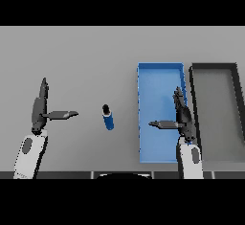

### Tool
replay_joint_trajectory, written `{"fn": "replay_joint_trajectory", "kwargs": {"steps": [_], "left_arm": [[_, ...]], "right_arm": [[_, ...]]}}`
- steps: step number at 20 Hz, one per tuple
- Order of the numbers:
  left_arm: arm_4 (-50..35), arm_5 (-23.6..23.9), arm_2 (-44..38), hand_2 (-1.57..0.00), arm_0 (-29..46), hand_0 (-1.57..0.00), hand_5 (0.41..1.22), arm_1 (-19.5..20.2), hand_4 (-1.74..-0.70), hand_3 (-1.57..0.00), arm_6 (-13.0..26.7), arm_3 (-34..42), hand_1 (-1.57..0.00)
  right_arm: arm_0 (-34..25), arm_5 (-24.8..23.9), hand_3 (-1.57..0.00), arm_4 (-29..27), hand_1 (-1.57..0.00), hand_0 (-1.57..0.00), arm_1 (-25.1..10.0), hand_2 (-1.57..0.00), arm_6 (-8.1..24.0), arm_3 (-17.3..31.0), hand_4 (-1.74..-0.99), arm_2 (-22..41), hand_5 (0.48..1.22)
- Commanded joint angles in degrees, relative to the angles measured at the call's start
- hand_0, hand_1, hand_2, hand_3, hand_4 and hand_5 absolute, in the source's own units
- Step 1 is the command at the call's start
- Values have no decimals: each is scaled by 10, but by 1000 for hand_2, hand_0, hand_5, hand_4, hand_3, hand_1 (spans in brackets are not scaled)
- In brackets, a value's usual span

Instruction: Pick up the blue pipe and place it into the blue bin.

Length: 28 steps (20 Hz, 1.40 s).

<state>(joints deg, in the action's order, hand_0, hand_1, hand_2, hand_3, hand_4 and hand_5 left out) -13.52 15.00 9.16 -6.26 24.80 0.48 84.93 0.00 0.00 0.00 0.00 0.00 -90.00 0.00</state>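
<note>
A short blue pipe [108, 118] with a dark end pointing away from me lies on the grey table, between my two hands. To its right stands the long blue bin [159, 78], with nothing visible inside. My right hand [181, 116] hovers over the bin's right half, fingers straight and thumb stretched toward the pipe, holding nothing. My left hand [39, 108] is at the left of the table, open, thumb pointing right toward the pipe, a hand's width away from it.
A dark-rimmed grey bin [216, 67] stands right beside the blue bin at the table's right edge. Bare grey table [86, 56] stretches behind and around the pipe.
</note>
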Motion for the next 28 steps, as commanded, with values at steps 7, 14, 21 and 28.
{"fn": "replay_joint_trajectory", "kwargs": {"steps": [7, 14, 21, 28], "left_arm": [[-10, -90, 13, 1, -5, 1, 591, 48, -1074, 1, -32, -8, 1], [-26, -223, 33, 1, -11, 1, 600, 118, -1080, 1, -58, -16, 1], [-31, -300, 88, 1, 20, 1, 534, 127, -1111, 1, -74, 50, 1], [30, -296, 160, 1, 24, 1, 469, 78, -1181, 1, -59, 82, 1]], "right_arm": [[7, 11, 1, 33, 1, 1, -17, 1, -25, -17, -1225, 28, 617], [39, 17, 1, 103, 1, 1, -56, 1, -16, -63, -1196, 69, 609], [42, 28, 1, 101, 1, 1, -66, 1, -31, -66, -1201, 70, 609], [40, 24, 1, 107, 1, 1, -59, 1, -19, -73, -1221, 76, 618]]}}
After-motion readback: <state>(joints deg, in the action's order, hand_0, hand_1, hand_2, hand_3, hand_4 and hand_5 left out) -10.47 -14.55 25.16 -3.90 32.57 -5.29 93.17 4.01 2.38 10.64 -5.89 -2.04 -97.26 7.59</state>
